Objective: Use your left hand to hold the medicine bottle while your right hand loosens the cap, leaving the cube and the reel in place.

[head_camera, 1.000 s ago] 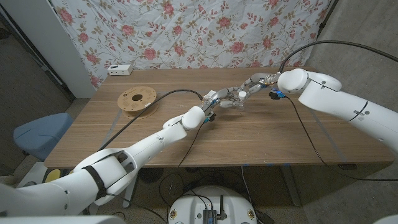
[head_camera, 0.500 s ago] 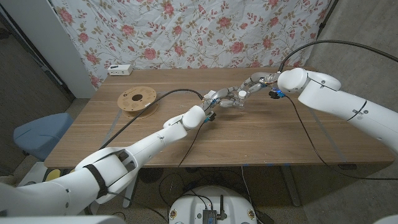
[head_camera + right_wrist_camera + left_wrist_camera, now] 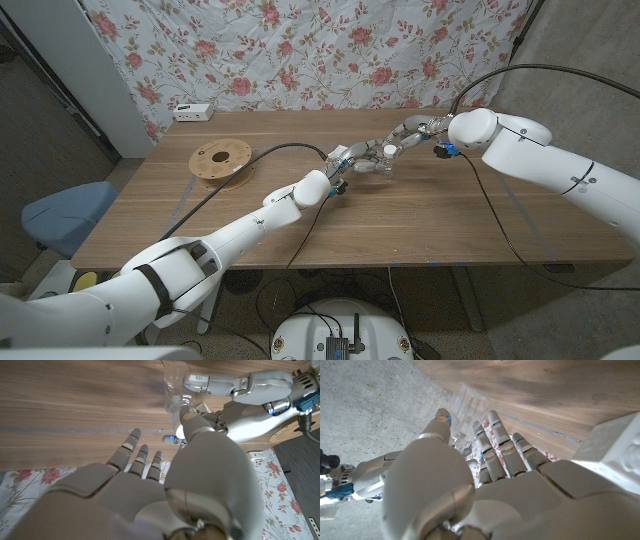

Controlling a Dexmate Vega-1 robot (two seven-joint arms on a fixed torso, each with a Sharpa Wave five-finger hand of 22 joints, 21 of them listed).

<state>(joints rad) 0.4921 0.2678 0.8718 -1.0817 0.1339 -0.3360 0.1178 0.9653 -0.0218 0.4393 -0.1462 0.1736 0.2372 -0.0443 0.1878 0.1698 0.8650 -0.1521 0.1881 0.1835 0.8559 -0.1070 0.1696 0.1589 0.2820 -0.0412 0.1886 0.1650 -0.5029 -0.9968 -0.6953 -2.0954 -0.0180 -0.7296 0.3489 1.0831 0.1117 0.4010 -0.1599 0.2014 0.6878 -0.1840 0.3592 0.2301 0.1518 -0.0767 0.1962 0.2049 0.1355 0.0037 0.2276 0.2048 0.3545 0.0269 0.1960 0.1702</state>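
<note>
The left hand (image 3: 345,158) grips the clear plastic medicine bottle (image 3: 372,163) mid-table. The right hand (image 3: 405,137) pinches its white cap (image 3: 388,151). The round wooden reel (image 3: 221,159) lies well apart.

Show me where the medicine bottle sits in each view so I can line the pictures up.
Head view: medicine bottle at table centre, between both hands.
Left wrist view: clear bottle just past the left hand's fingertips, against the wooden table.
Right wrist view: bottle gripped by the left hand, beyond the right hand.
Shared landmark: the table's wood surface.
</note>
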